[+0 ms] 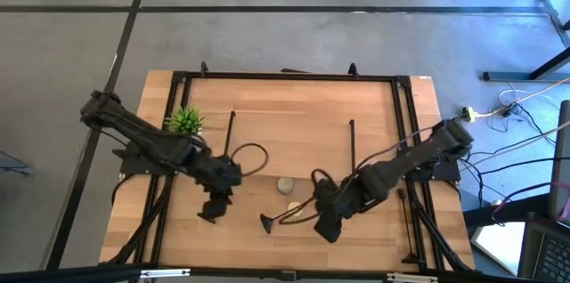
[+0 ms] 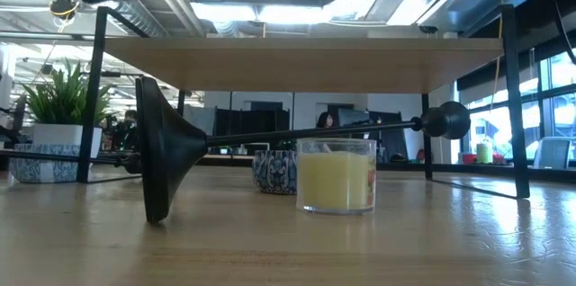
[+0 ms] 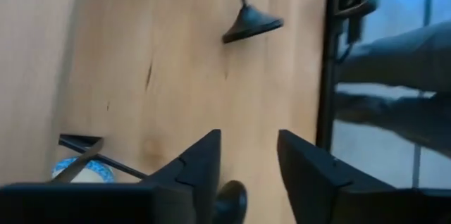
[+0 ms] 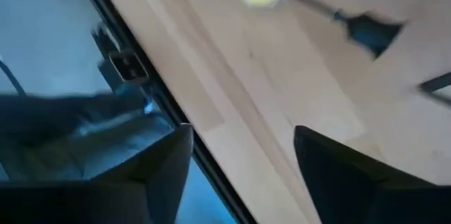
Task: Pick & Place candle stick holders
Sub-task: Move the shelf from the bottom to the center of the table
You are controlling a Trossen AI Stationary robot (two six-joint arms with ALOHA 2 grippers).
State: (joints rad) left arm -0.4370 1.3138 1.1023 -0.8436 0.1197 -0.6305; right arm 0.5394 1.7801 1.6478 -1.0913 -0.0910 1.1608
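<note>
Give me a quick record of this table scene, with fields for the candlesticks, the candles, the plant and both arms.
fallen candlestick: lying on its side near the front edge, between the two grippers
other candlesticks: one under the left gripper, one in front of the right arm
yellow candle: in a clear glass, beside the fallen stem
plant: left side of the table
shelf: wooden top on black legs, spanning the table
left gripper: front left, jaws open, holding nothing
right gripper: front right, jaws open, empty
</note>
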